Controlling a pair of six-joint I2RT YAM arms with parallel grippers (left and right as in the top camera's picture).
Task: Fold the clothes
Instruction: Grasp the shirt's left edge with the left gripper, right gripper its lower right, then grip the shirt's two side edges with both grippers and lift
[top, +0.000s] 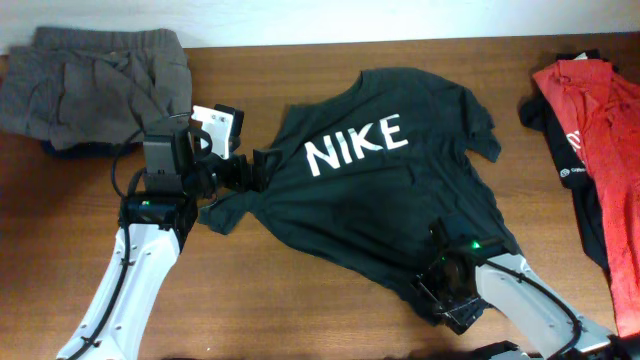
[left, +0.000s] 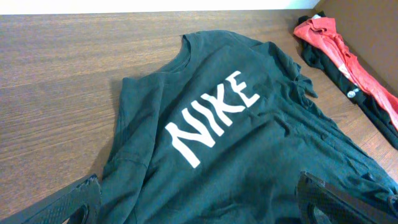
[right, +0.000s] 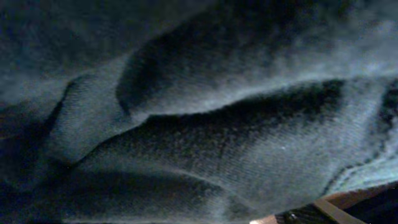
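the black nike t-shirt (top: 400, 200) lay face up in the middle of the wooden table (top: 300, 300), its white lettering (top: 357, 145) readable, but it sat skewed and rumpled, with the lower hem bunched toward the near edge. the left gripper (top: 256, 170) hung at the shirt's left sleeve, just beside the cloth. in its wrist view its fingertips (left: 74, 202) stood far apart at the bottom corners, spread wide with nothing between them.

the right gripper (top: 437, 290) was down on the crumpled hem at the near right. its own camera showed only dark folds of fabric pressed close, so i could not tell whether the jaws had hold of the cloth or merely straddled it.

a grey elastic-waist garment (top: 95, 85) sat heaped at the far left corner, and a red t-shirt (top: 600, 130) lay over something dark at the right edge, both well apart from the work.

to my eye this was the early step: taking hold of the black shirt to pull it flat before any fold. the next move would call for a sure pinch on the hem at the right and on the sleeve at the left, then a tug outward to square it.
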